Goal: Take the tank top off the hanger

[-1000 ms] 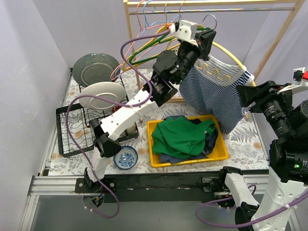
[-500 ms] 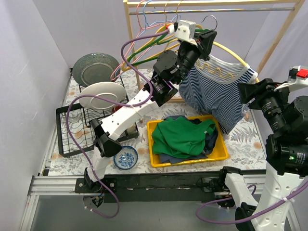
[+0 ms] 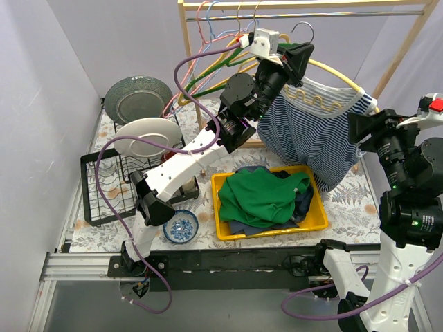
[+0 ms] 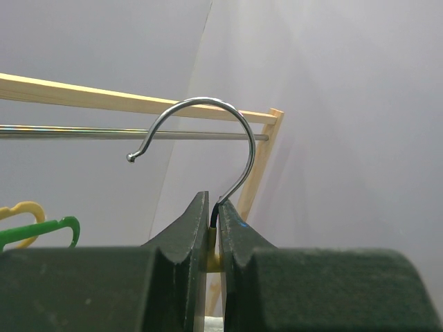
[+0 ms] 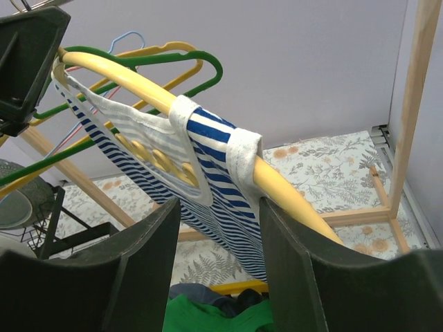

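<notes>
A blue-and-white striped tank top (image 3: 311, 135) hangs on a yellow hanger (image 3: 339, 75) held off the rail. My left gripper (image 3: 296, 57) is shut on the hanger's neck just under its metal hook (image 4: 208, 131), which sits below the rail. My right gripper (image 3: 360, 135) is open beside the top's right edge. In the right wrist view the top's right strap (image 5: 228, 152) lies over the yellow hanger arm (image 5: 291, 197), and my open right gripper (image 5: 220, 207) has the striped fabric between its fingers without closing on it.
Other coloured hangers (image 3: 214, 62) hang on the wooden rack (image 3: 291, 5). A yellow bin (image 3: 322, 220) with green and dark clothes sits below. A dish rack with plates (image 3: 131, 149) stands left; a small bowl (image 3: 181, 227) is near the front.
My right gripper has moved in level towards the top's right strap. The left gripper has stayed still, holding the hanger.
</notes>
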`<state>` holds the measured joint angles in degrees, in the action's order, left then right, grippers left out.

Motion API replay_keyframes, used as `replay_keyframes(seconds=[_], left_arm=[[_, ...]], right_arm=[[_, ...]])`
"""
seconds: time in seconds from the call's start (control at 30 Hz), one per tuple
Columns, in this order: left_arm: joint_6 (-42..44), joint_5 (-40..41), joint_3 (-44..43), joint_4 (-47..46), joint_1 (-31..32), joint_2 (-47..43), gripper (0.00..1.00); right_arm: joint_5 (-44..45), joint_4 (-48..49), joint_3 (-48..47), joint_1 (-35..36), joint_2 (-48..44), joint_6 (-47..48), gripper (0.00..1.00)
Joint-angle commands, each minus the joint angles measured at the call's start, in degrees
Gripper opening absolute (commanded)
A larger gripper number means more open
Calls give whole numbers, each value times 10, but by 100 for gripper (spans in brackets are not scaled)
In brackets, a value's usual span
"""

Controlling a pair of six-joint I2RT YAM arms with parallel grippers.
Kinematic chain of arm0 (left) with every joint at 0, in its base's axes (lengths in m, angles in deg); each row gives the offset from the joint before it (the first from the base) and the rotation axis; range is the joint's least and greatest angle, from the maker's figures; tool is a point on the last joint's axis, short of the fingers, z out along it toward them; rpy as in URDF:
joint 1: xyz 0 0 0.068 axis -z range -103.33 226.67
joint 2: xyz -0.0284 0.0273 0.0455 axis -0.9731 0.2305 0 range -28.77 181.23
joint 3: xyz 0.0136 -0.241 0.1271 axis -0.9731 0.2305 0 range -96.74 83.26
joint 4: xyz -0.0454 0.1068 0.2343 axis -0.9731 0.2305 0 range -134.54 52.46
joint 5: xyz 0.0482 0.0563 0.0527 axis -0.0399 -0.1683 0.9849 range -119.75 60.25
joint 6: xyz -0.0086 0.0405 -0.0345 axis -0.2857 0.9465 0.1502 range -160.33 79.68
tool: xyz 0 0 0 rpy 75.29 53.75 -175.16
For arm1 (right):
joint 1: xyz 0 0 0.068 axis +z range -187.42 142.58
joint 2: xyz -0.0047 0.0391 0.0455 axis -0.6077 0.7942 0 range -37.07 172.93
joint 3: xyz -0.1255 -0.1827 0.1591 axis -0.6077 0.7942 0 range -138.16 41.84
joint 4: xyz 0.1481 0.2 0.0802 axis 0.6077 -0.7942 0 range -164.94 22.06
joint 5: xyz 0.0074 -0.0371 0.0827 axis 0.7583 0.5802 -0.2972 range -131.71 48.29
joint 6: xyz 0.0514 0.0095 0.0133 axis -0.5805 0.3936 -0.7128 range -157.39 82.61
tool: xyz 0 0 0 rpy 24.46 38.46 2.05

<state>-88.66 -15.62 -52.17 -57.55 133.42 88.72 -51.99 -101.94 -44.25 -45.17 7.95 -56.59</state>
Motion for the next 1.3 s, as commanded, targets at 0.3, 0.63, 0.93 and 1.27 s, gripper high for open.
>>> replay_keyframes(seconds=[0.3, 0.63, 0.93, 1.27], left_arm=[[-39, 22, 14, 5, -1, -31, 0], [5, 86, -3, 26, -1, -31, 0], [4, 107, -9, 55, -20, -40, 0], [-32, 89, -17, 68, -30, -57, 0]], right_arm=[[11, 99, -6, 0, 10, 0, 4], [90, 120, 4, 0, -33, -1, 1], [237, 98, 44, 1, -101, -1, 1], [240, 66, 91, 5, -119, -1, 1]])
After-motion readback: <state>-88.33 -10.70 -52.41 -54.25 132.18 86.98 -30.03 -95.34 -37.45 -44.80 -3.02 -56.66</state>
